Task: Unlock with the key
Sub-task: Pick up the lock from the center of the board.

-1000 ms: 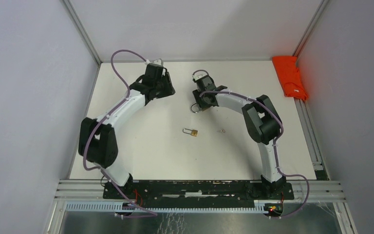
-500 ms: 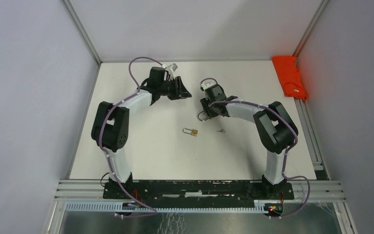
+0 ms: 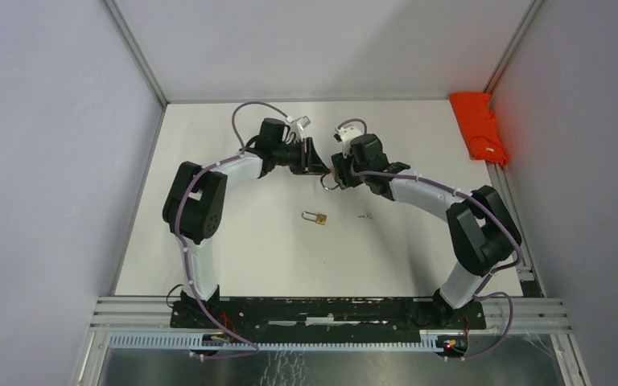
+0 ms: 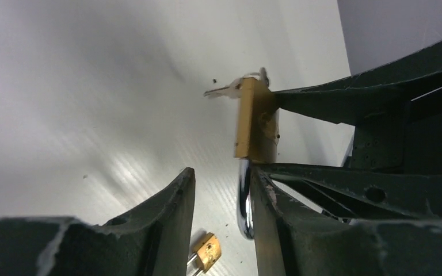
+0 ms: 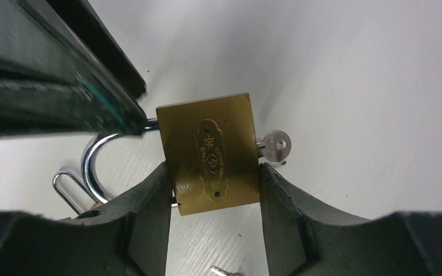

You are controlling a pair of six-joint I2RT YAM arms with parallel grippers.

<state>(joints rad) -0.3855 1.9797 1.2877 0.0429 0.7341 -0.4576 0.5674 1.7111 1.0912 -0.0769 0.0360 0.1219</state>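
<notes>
Seen from above, the right gripper (image 3: 339,170) holds the padlock (image 3: 330,180) above the far middle of the table (image 3: 233,241). The left gripper (image 3: 320,165) is just beside it.

In the left wrist view, the left gripper's fingers (image 4: 167,213) stand spread. The padlock's shackle (image 4: 243,201) lies against one finger, and the key (image 4: 224,89) sits in the lock.

In the right wrist view, the right gripper's two fingers pinch the padlock's brass body, with the key sticking out sideways.

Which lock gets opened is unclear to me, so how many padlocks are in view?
2. The large padlock is gripped in the right tool, with a key in it. The small padlock lies loose on the table, nearer the robot. None seems hidden.
</notes>
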